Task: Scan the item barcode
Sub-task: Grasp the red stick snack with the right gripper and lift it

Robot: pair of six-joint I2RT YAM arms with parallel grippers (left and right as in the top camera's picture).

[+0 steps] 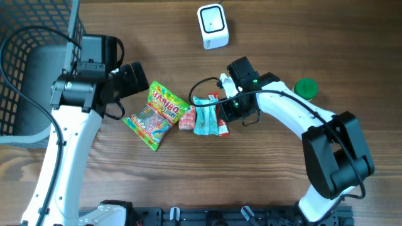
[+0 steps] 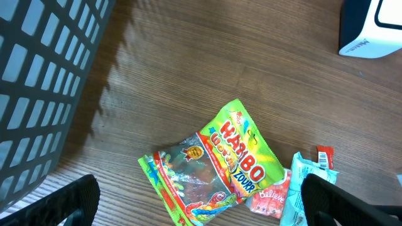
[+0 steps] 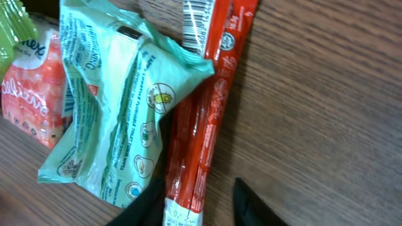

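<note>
risk: right end effector point(image 3: 196, 188) sat part-open astride the red stick point(image 3: 204, 107) lying on the surface point(image 3: 326, 125) against the green packet point(image 3: 119, 107), so closing could snag both or slip off; left end effector point(image 2: 201, 204) was wide open.

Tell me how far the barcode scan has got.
Done: nothing looks scanned; the red stick lies on the table, away from the scanner. In hand: the right claw straddles the stick's end, a gap showing on one side, stick not lifted. Left: grip it, carry it to the scanner, show its barcode. The left claw hangs open, empty.
</note>
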